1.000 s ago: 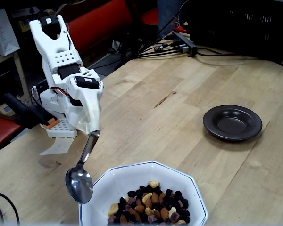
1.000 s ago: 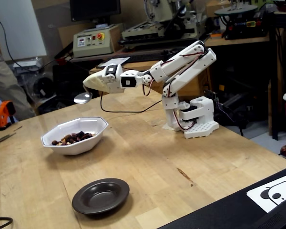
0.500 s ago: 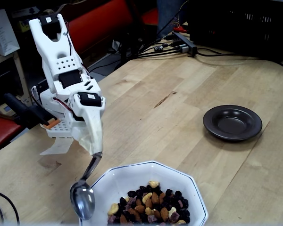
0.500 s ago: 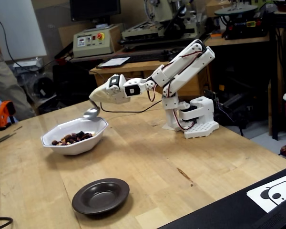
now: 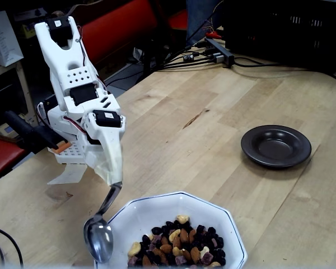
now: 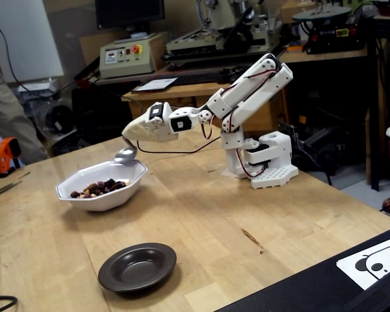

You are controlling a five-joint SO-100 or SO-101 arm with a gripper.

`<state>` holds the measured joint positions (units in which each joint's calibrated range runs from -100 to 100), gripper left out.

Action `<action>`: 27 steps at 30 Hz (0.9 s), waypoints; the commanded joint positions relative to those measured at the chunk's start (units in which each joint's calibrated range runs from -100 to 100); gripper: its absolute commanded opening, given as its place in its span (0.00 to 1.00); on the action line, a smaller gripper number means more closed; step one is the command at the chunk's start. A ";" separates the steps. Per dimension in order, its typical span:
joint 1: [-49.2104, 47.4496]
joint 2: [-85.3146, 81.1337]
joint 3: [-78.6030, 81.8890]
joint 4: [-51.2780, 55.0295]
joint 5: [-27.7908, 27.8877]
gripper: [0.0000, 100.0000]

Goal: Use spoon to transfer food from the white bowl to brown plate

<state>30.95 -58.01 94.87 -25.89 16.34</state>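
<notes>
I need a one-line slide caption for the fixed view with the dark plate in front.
Gripper holds spoon above white bowl of food; brown plate empty.

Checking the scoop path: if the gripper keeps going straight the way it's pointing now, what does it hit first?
Probably the white bowl: the gripper angles down with the spoon at the bowl's rim. Depth is unclear.

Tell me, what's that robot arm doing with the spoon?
The white robot arm holds a silver spoon by its taped handle and hangs it over the rim of the white bowl, which holds the nut-and-raisin mix. The spoon looks empty, so no scoop yet. The dark brown plate sits apart on the wooden table, and it is empty.
</notes>
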 commanded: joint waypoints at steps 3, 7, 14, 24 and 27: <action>2.09 5.33 -6.46 -1.30 0.24 0.04; 2.09 12.18 -12.74 -1.30 0.24 0.04; 2.09 23.31 -20.44 -1.38 0.24 0.04; 2.09 29.21 -22.21 -5.41 0.24 0.04; 2.09 32.12 -22.03 -11.81 0.29 0.04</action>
<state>30.95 -27.26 75.51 -30.87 16.34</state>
